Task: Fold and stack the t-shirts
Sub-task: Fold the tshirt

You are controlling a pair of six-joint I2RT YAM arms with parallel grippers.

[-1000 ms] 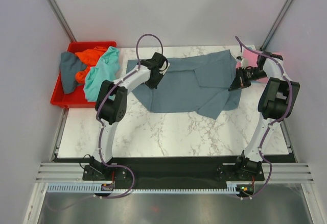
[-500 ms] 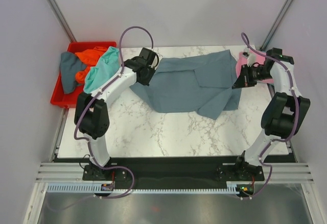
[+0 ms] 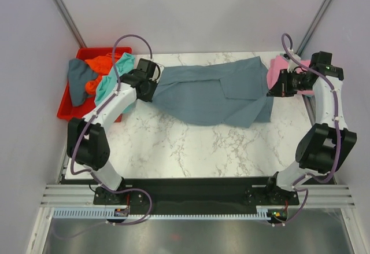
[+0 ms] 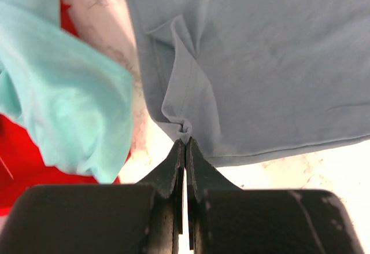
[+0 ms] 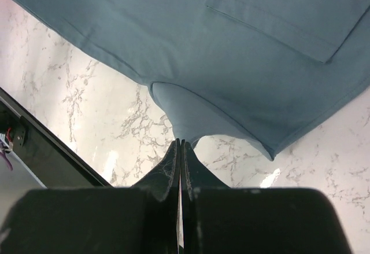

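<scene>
Moved left gripper (image 4: 185,141) out toward red bin (image 3: 66,112), right gripper (image 5: 180,143) toward right table (image 3: 191,144) edge, since 1 s ago. Clamped both on slate blue-grey t-shirt (image 3: 211,95), opposite ends. Lies stretched at far side w/ long axis L-R, along line btwn grippers.

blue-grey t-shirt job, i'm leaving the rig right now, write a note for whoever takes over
Left tool: shut on the left end of the blue-grey t-shirt.
Right tool: shut on its right end.
Shirt stretched between them over the table, partly folded.
Pink t-shirt at the far right corner; teal t-shirt and orange t-shirt at the red bin.
Only the pink one fully folded.
Left: finish folding the blue-grey one and stack it, then fold and stack the ones in the red bin.
</scene>
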